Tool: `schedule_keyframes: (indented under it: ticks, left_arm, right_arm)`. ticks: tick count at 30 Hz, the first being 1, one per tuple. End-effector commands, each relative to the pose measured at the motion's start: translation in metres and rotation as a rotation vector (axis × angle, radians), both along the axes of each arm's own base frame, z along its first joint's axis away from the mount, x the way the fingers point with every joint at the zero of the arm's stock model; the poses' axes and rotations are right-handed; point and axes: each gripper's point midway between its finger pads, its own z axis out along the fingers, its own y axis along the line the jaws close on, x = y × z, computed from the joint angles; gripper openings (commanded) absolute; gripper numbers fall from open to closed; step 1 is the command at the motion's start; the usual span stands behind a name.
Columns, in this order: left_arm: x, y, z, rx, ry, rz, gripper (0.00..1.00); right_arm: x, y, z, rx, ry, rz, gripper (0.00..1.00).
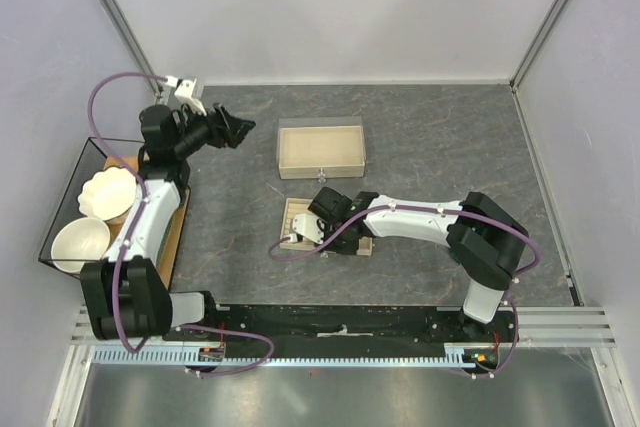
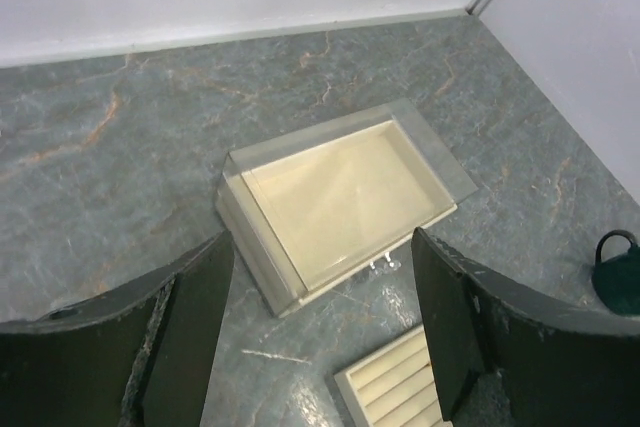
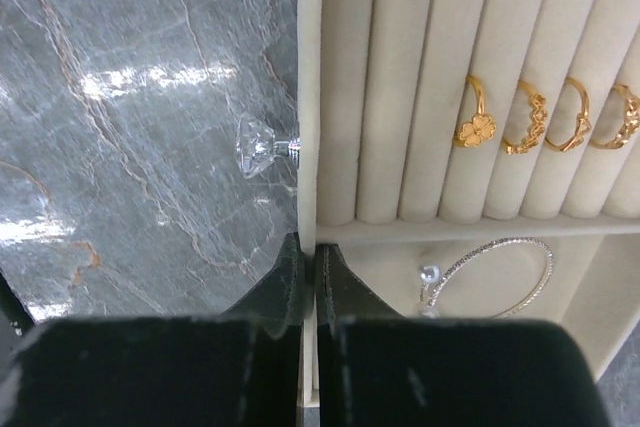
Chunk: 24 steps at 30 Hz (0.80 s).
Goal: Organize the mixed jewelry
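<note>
Several gold rings (image 3: 476, 119) sit in the slots of the beige slotted tray (image 3: 340, 97). A thin silver hoop (image 3: 500, 259) and a small pearl piece (image 3: 430, 274) lie in its lower compartment. My right gripper (image 3: 308, 272) is shut on the tray's side wall, just below its clear glass knob (image 3: 257, 144). In the top view the right gripper (image 1: 322, 219) is over the tray (image 1: 298, 217) at mid-table. My left gripper (image 1: 236, 131) is open and empty, held high at the back left. Its view shows the tray's corner (image 2: 392, 384) between its fingers (image 2: 190, 317).
An open beige box shell (image 1: 320, 147) lies behind the tray and also shows in the left wrist view (image 2: 340, 197). A black wire basket (image 1: 62, 209) at the left holds two cream bowls (image 1: 106, 193). A dark green object (image 2: 620, 272) shows at the right edge.
</note>
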Motion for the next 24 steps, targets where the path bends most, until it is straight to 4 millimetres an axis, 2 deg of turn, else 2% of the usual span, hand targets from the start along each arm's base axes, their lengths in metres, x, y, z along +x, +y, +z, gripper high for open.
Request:
schedule_keyframes:
  ticks: [1, 3, 4, 9, 10, 11, 12, 13, 14, 15, 16, 17, 18, 20, 21, 23, 24]
  left_arm:
    - [0.03, -0.009, 0.034, 0.05, -0.036, -0.122, 0.79]
    - [0.039, -0.01, 0.029, 0.059, 0.01, -0.152, 0.79]
    - [0.052, -0.01, 0.035, 0.064, 0.004, -0.158, 0.79]
    - [0.082, -0.014, 0.037, 0.088, 0.015, -0.19, 0.79]
    - [0.089, -0.016, 0.046, 0.098, -0.01, -0.197, 0.79]
    - [0.099, -0.018, 0.035, 0.104, 0.013, -0.207, 0.79]
    - [0.103, -0.025, 0.043, 0.105, 0.003, -0.238, 0.79]
    - [0.107, -0.029, 0.041, 0.11, 0.009, -0.254, 0.79]
    - [0.116, -0.034, 0.025, 0.098, 0.047, -0.288, 0.79]
    - [0.12, -0.04, 0.034, 0.102, 0.043, -0.308, 0.79]
    - [0.126, -0.04, 0.032, 0.122, 0.031, -0.324, 0.79]
    - [0.131, -0.059, 0.011, 0.121, 0.07, -0.377, 0.79]
    - [0.133, -0.07, 0.022, 0.134, 0.056, -0.411, 0.79]
    - [0.139, -0.081, 0.014, 0.166, 0.044, -0.472, 0.8]
    - [0.148, -0.091, 0.01, 0.174, 0.028, -0.503, 0.81]
    - [0.146, -0.1, 0.003, 0.187, 0.029, -0.563, 0.82]
    - [0.152, -0.105, -0.005, 0.19, 0.026, -0.585, 0.82]
  right_arm:
    - [0.018, 0.008, 0.045, 0.024, -0.085, 0.003, 0.0]
    - [0.02, 0.01, 0.056, 0.024, -0.098, 0.017, 0.0]
    - [0.023, 0.016, 0.068, 0.046, -0.116, 0.022, 0.0]
    - [0.03, 0.024, 0.097, 0.085, -0.162, 0.031, 0.0]
    - [0.03, 0.024, 0.1, 0.084, -0.169, 0.032, 0.0]
    - [0.031, 0.024, 0.101, 0.081, -0.173, 0.032, 0.0]
    - [0.031, 0.025, 0.104, 0.082, -0.181, 0.037, 0.0]
    - [0.032, 0.025, 0.104, 0.081, -0.183, 0.039, 0.0]
    - [0.032, 0.026, 0.104, 0.08, -0.185, 0.045, 0.0]
    - [0.034, 0.025, 0.105, 0.072, -0.196, 0.042, 0.0]
    - [0.036, 0.024, 0.105, 0.065, -0.207, 0.046, 0.0]
    - [0.038, 0.023, 0.105, 0.055, -0.22, 0.046, 0.0]
    - [0.04, 0.023, 0.105, 0.052, -0.224, 0.047, 0.0]
    - [0.042, 0.023, 0.105, 0.043, -0.235, 0.058, 0.0]
    - [0.043, 0.022, 0.103, 0.037, -0.238, 0.059, 0.0]
    - [0.045, 0.023, 0.103, 0.037, -0.243, 0.065, 0.0]
    - [0.044, 0.024, 0.103, 0.036, -0.244, 0.07, 0.0]
